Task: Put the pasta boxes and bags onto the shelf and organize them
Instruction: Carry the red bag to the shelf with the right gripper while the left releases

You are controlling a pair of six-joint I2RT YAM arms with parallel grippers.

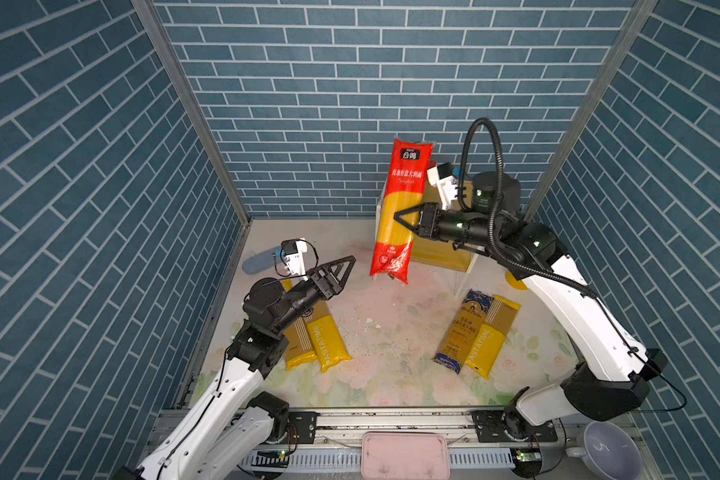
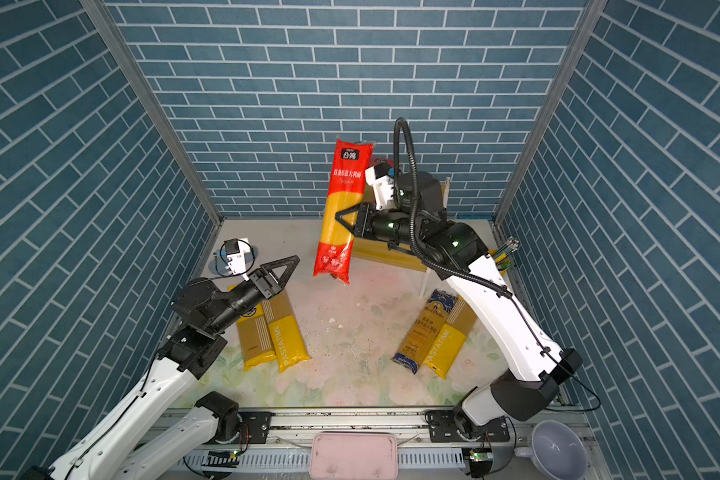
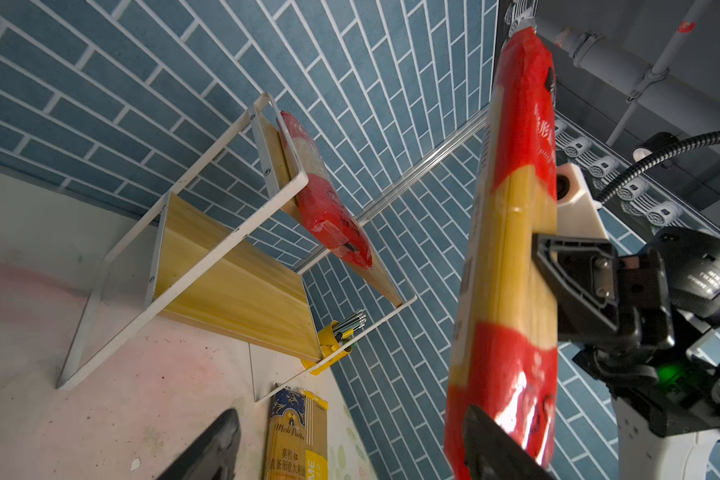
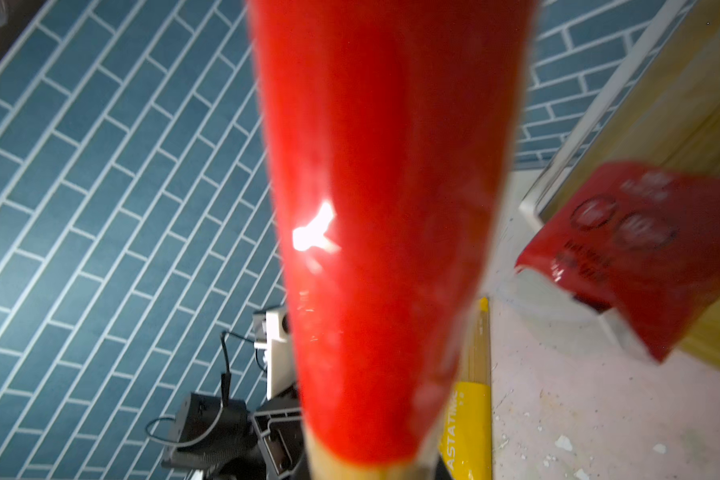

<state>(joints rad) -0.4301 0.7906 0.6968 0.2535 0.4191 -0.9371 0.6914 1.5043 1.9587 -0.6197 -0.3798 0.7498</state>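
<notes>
Since the desk (image 1: pixel 391 374) carries the shelf (image 3: pixel 233 282) at one o'clock, you hold the red packet (image 1: pixel 404 183) upright just in front of it, likely to clear the frame. Another red packet (image 3: pixel 329 199) lies on the upper board. Two yellow packets (image 1: pixel 325 340) wait at eight o'clock, and a blue-ended packet (image 1: pixel 460 328) lies at four. Your right pincer (image 1: pixel 402 218) is clamped on the raised packet's clear middle, probably for balance. Your left pincer (image 1: pixel 350 262) hangs above the eight o'clock pair, fingers apart, empty.

The right arm (image 1: pixel 558 299) hides most of the shelf (image 1: pixel 441 257) in both top views.
</notes>
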